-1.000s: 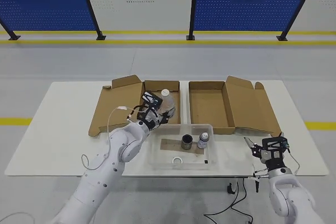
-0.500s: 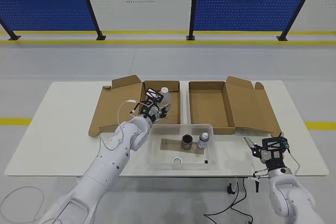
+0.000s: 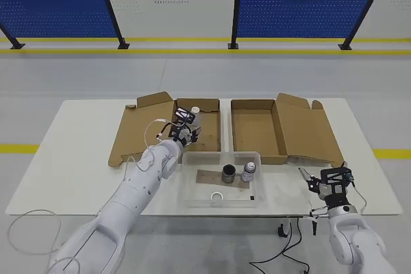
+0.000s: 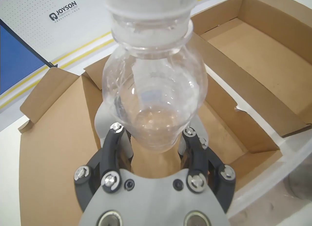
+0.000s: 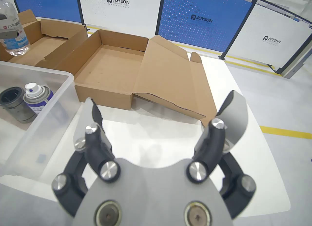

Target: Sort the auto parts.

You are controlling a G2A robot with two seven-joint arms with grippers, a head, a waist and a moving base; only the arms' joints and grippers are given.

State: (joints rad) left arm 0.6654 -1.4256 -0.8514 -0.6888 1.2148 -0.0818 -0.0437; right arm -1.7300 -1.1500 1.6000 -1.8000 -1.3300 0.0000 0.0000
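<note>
A clear plastic bottle [image 3: 191,117] with a white cap is held upright over the left cardboard box [image 3: 209,139], with my left gripper [image 3: 184,127] shut on it. From the left wrist, the fingers [image 4: 100,119] clamp the bottle's lower body [image 4: 153,90] and the box floor [image 4: 56,153] lies below. The bottle [image 5: 13,36] also shows far off in the right wrist view. My right gripper [image 3: 327,179] stands open over the bare table near the front right edge, nothing between its fingers [image 5: 237,112]. A black cylinder [image 3: 229,172] and a spray can [image 3: 248,170] stand in the clear bin [image 3: 192,195].
The right cardboard box [image 3: 257,130] lies open with its lid [image 3: 308,130] folded out to the right. The bin also holds a brown card strip [image 3: 207,177] and a small white ring [image 3: 217,197]. Both boxes' flaps stand up along the table's far side.
My left arm has carried the bottle farther back over the left box, away from the bin. The right arm has stayed where it was.
</note>
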